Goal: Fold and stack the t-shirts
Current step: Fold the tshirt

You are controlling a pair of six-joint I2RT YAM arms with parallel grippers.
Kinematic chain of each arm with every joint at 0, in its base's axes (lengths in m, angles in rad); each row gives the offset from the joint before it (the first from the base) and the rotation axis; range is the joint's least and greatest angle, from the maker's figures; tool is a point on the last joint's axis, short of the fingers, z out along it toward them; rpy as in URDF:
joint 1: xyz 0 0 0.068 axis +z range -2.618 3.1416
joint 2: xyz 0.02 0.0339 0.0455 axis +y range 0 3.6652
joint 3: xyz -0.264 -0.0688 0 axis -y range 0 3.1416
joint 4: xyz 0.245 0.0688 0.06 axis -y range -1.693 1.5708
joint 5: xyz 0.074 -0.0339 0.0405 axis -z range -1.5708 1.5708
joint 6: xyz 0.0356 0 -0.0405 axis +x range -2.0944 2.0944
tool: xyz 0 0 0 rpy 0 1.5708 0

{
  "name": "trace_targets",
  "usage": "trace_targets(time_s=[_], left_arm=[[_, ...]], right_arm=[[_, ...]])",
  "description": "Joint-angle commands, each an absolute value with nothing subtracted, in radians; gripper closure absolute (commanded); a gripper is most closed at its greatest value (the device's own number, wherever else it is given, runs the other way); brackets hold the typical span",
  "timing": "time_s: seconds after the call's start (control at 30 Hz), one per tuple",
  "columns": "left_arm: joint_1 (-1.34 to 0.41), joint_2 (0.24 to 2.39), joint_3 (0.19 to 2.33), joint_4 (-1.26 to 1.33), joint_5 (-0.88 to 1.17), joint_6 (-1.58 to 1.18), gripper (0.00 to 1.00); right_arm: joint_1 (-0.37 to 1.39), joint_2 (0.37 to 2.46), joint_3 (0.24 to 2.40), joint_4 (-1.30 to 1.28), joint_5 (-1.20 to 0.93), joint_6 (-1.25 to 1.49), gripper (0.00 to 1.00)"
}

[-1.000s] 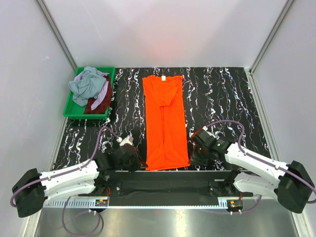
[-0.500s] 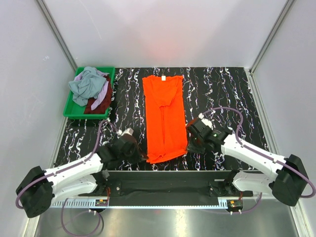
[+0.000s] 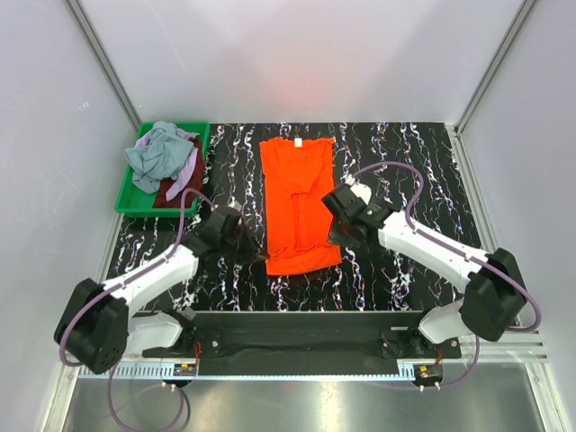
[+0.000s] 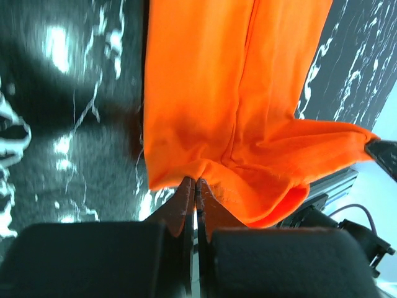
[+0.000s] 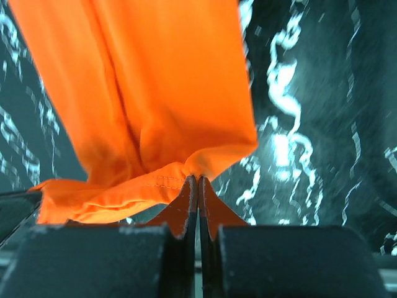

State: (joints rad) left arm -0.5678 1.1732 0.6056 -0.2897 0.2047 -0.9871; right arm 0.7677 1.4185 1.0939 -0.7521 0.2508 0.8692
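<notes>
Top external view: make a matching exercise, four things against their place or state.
1 orange t-shirt
2 grey-blue t-shirt
3 green bin
4 left tool

A shut on a near hem corner
B far-left part of the table
C on top, inside the bin
D mid-table, near end lifted

Pairs: 1-D, 2-C, 3-B, 4-A

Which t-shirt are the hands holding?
The orange-red t-shirt: left hand and right hand pinch its near corners; the other t-shirts lie crumpled in the green bin.
</notes>
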Motion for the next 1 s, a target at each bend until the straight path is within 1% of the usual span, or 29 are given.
trace_targets(time_s=[0.0,0.2,0.47,0.73,0.87,0.97], left_arm=[[-0.514,1.230,0.724,-0.235,0.284,-0.894,1.00],[-0.408,1.391,0.847,-0.204,0.382,-0.838,1.00],[-0.296,1.589,1.029,-0.216,0.442,-0.764,1.00],[-0.258,1.753,1.153,-0.189,0.489,-0.741,1.00],[-0.249,1.816,1.210,-0.181,0.506,-0.747,1.00],[-0.239,1.839,1.235,-0.172,0.517,-0.752,1.00]], right_arm=[[0.712,1.453,1.170,-0.729,0.302,0.793,1.00],[0.611,1.511,1.233,-0.687,0.265,0.710,1.00],[0.519,1.663,1.356,-0.618,0.198,0.608,1.00],[0.476,1.819,1.491,-0.606,0.169,0.566,1.00],[0.456,1.887,1.571,-0.644,0.180,0.568,1.00],[0.443,1.907,1.591,-0.643,0.176,0.560,1.00]])
